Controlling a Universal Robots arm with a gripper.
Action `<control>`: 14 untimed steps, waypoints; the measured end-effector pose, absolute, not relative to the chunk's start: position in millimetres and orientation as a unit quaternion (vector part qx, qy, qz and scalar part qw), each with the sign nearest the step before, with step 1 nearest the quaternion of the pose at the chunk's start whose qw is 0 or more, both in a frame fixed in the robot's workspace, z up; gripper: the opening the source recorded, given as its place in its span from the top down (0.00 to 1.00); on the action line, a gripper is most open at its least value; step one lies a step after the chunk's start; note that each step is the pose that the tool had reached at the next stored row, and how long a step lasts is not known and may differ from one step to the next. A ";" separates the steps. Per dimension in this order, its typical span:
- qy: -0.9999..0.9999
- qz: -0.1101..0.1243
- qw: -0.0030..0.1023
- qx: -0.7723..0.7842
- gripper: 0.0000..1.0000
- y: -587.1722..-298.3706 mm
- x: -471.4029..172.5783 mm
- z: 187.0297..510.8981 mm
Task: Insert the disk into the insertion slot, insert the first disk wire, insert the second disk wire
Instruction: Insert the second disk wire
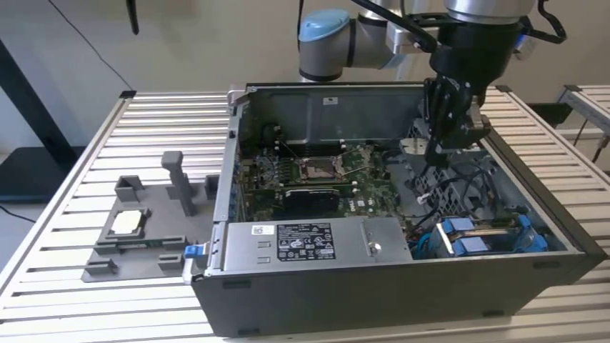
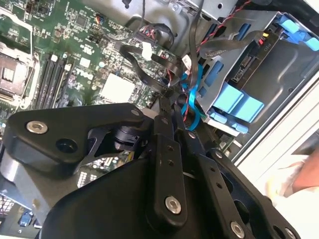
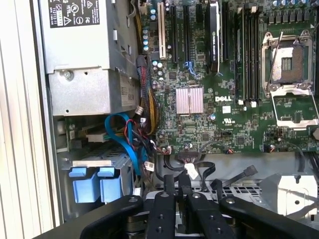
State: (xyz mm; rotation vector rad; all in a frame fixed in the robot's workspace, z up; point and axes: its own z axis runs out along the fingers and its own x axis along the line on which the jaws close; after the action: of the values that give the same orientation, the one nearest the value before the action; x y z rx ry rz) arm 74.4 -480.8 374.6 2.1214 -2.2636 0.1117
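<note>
The disk (image 1: 484, 236) lies in the insertion slot (image 1: 426, 244), a grey metal bay at the front of the dark case on the exterior view's right. Its blue carrier tabs (image 3: 92, 188) (image 2: 234, 101) stick out of the bay (image 2: 286, 69). A flat blue wire (image 3: 121, 133) (image 2: 192, 82) and thin red-and-black wires (image 3: 131, 125) loop beside the bay. My gripper (image 1: 436, 158) (image 2: 167, 102) (image 3: 177, 182) hangs inside the case behind the bay, over black wires with a white connector (image 3: 191, 172). Its fingers are together, and I cannot tell whether a wire is pinched between them.
The silver power-supply box (image 1: 305, 244) (image 3: 84, 50) sits at the case front beside the bay. The green motherboard (image 1: 315, 179) covers the left part of the case floor. A grey fixture (image 1: 143, 229) stands on the slatted table (image 1: 96, 157) at the exterior view's left.
</note>
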 end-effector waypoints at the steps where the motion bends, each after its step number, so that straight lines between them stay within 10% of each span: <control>1: -0.729 0.036 0.019 0.683 0.85 -480.9 74.4 374.5; 14: -0.729 0.036 0.018 0.683 0.71 -481.1 76.3 374.4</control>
State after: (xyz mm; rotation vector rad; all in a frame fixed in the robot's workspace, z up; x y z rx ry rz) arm 76.3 -481.1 374.4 2.1219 -2.2640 0.1126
